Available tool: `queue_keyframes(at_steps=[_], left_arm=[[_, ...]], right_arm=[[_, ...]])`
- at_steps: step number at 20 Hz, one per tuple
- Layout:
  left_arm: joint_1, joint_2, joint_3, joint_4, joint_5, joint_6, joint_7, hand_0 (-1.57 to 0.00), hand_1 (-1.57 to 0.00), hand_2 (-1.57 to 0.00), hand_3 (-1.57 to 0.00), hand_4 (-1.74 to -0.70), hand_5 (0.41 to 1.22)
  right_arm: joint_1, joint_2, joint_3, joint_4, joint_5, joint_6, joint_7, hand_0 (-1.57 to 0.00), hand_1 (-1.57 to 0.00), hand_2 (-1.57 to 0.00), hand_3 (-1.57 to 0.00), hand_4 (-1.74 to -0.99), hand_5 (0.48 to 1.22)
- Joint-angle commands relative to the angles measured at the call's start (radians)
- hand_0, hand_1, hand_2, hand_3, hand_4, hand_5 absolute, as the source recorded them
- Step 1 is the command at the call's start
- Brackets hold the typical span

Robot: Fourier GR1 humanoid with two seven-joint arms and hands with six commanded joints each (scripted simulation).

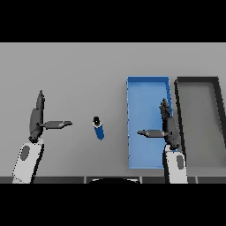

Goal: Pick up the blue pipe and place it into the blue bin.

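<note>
A short blue pipe (99, 129) with a dark end lies on the grey table, near the middle. To its right sits the blue bin (132, 95), a long shallow tray with nothing in it. My right hand (167, 126) hovers over the bin's right side, fingers straight and thumb pointing left, holding nothing. At the left, my left hand (37, 117) is open too, its thumb pointing right toward the pipe, about a hand's width away from it.
A dark grey bin (219, 101) stands right beside the blue bin, at the right edge of the view. The table's front edge runs along the bottom.
</note>
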Motion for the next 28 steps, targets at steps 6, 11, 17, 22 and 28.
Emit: queue_keyframes(at_steps=[6, 11, 17, 22, 28], left_arm=[[-0.022, -0.007, 0.0, 0.019, -0.005, 0.003, -0.006, 0.0, 0.0, 0.0, 0.0, -0.97, 0.594], [-0.038, 0.166, -0.066, 0.059, -0.006, -0.311, -0.117, 0.0, 0.0, 0.0, 0.0, -0.97, 0.596], [0.011, 0.217, -0.113, -0.025, 0.01, -0.425, -0.173, 0.0, 0.0, 0.0, 0.0, -0.98, 0.583], [0.05, 0.247, -0.212, -0.178, -0.012, -0.474, -0.045, 0.0, 0.0, 0.0, 0.0, -1.02, 0.512], [0.038, 0.187, -0.331, -0.2, -0.091, -0.506, -0.004, 0.0, 0.0, 0.0, 0.0, -1.1, 0.466]], right_arm=[[-0.022, -0.004, -0.005, 0.012, -0.002, 0.0, 0.006, 0.0, 0.0, 0.0, 0.0, -1.21, 0.594], [0.011, -0.149, 0.1, -0.056, 0.19, 0.047, -0.071, 0.0, 0.0, 0.0, 0.0, -1.192, 0.587], [0.014, -0.162, 0.098, -0.069, 0.194, 0.05, -0.061, 0.0, 0.0, 0.0, 0.0, -1.187, 0.579], [0.006, -0.154, 0.098, -0.073, 0.173, 0.061, -0.049, 0.0, 0.0, 0.0, 0.0, -1.225, 0.58], [0.009, -0.164, 0.1, -0.093, 0.179, 0.065, -0.035, 0.0, 0.0, 0.0, 0.0, -1.213, 0.571]])
